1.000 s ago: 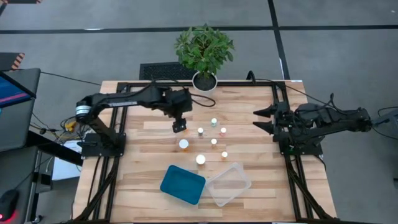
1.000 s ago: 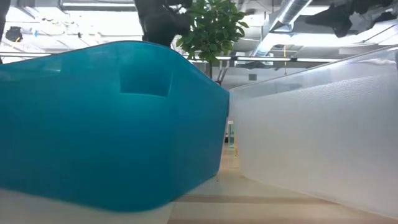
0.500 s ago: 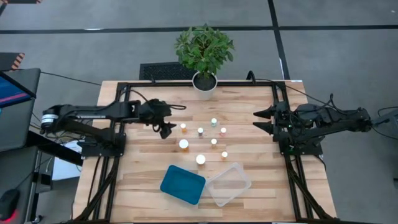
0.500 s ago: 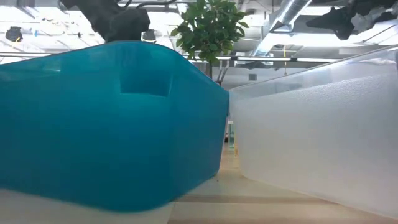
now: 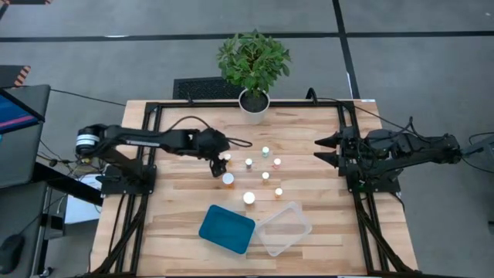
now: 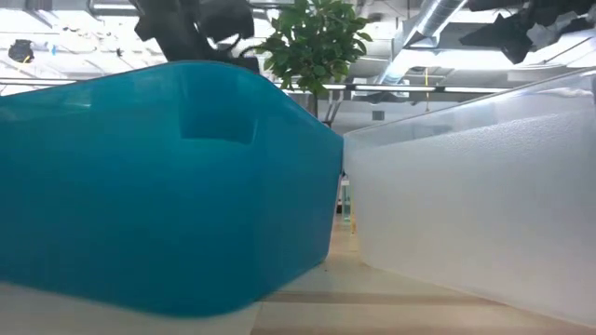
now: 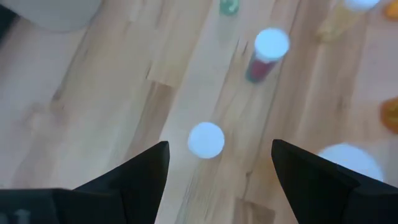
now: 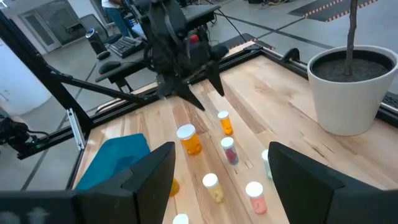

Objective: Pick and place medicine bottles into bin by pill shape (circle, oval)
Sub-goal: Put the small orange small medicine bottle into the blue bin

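Several small white-capped bottles stand upright on their bases mid-table. The slim ones are orange [image 5: 227, 157], pinkish [image 5: 248, 163] and greenish [image 5: 265, 151]. Two wider orange ones [image 5: 228, 179] [image 5: 249, 198] stand nearer the bins. My left gripper [image 5: 219, 163] is open above the slim orange bottle. In the left wrist view that bottle's white cap [image 7: 206, 139] lies between and beyond the two fingers, untouched. The gripper also shows in the right wrist view [image 8: 205, 93]. My right gripper [image 5: 319, 149] is open and empty at the table's right.
A blue bin [image 5: 227, 228] and a clear bin [image 5: 284, 228] sit side by side near the table's front edge and fill the low view [image 6: 168, 186] [image 6: 475, 205]. A potted plant [image 5: 253, 66] stands at the far edge, in a white pot [image 8: 351, 87].
My left gripper has drawn back toward the table's left edge, uncovering the slim orange bottle, which stands on the table. It has then come back toward the right, over that bottle. The bottles and my right arm have kept still.
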